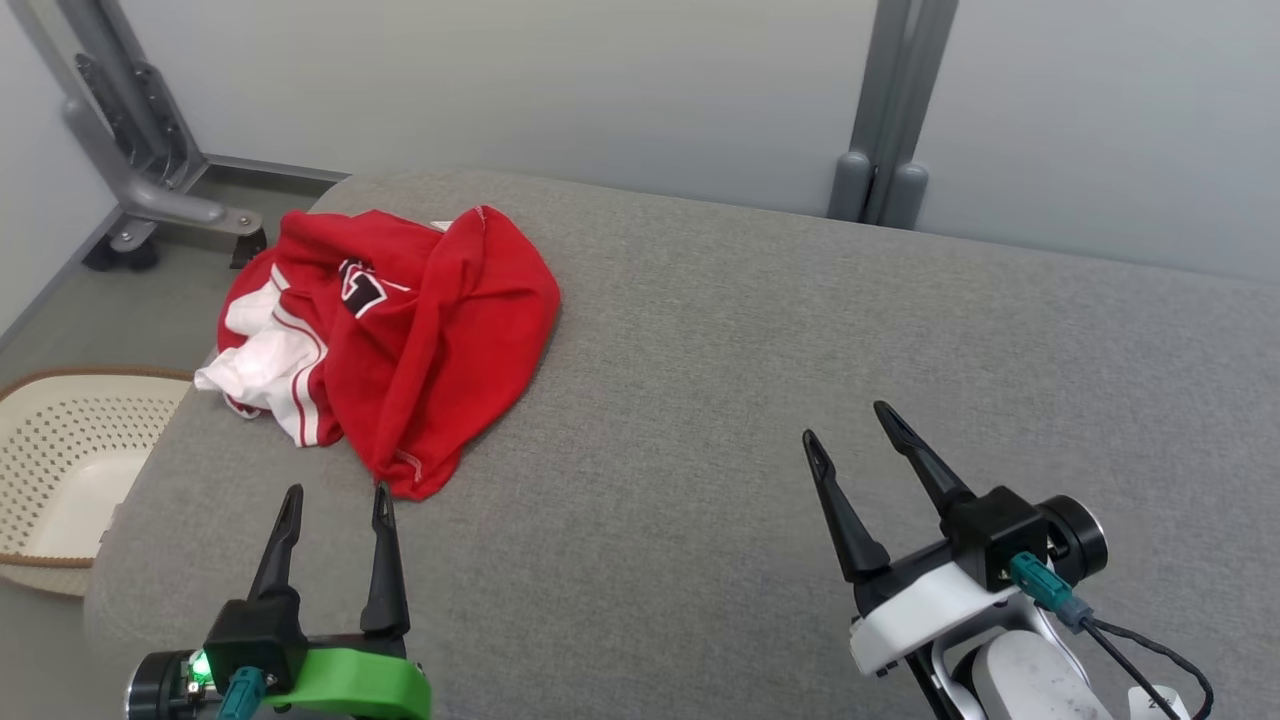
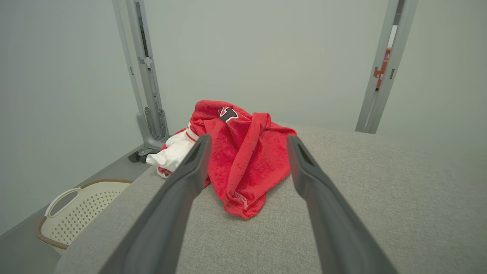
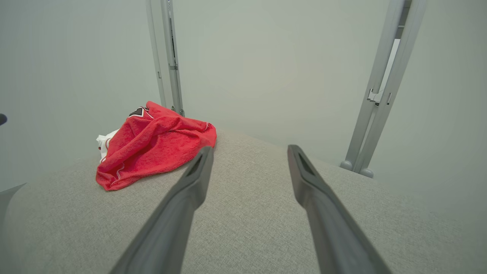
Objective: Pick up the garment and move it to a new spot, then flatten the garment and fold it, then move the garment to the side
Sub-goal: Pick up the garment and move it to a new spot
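Garment (image 1: 420, 330) lies crumpled on the bench (image 1: 700, 400); I see my left gripper (image 1: 337, 489) near it and my right gripper (image 1: 844, 421) well apart, both with fingers spread wide and empty.

so the garment (image 1: 430, 340) is bright red with a white red-striped bit and a black-and-white patch, the surface (image 1: 750, 400) is flecked grey, and the basket (image 1: 70, 440) is cream, dotted with holes, brown-rimmed

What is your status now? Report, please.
Left claw open, empty, near the shirt. Right claw open, empty, above the grey surface. Shirt crumpled, untouched. Path to it free.
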